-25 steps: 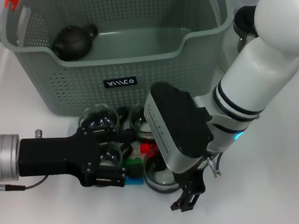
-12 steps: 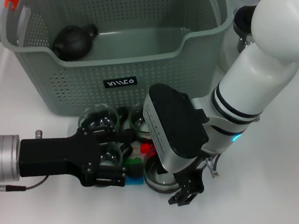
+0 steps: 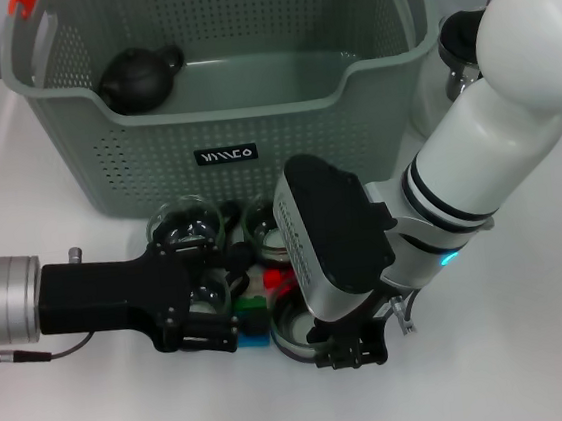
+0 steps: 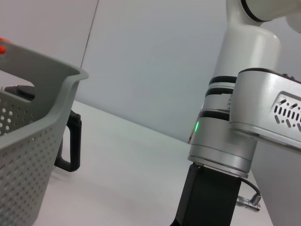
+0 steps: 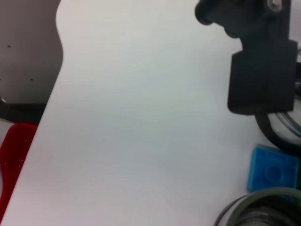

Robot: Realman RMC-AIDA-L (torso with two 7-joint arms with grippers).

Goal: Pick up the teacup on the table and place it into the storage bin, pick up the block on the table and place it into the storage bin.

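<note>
my right tool [image 3: 351,349], closing and empty, sits low by, and my left tool [image 3: 206,314], state unclear, is held well above, the cups [image 3: 184,224] and blocks [image 3: 253,319] still on the counter [image 3: 499,369]; the bin [image 3: 220,106] beyond holds only a teapot [image 3: 138,78].

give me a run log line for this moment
left gripper: at glass teacups | right gripper: low beside blocks | storage bin: holds teapot

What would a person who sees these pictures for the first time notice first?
The large storage bin fills the back of the table, with a dark teapot in its left corner. In front of it, the left gripper and right gripper crowd over a cluster of glass teacups and coloured blocks.
</note>
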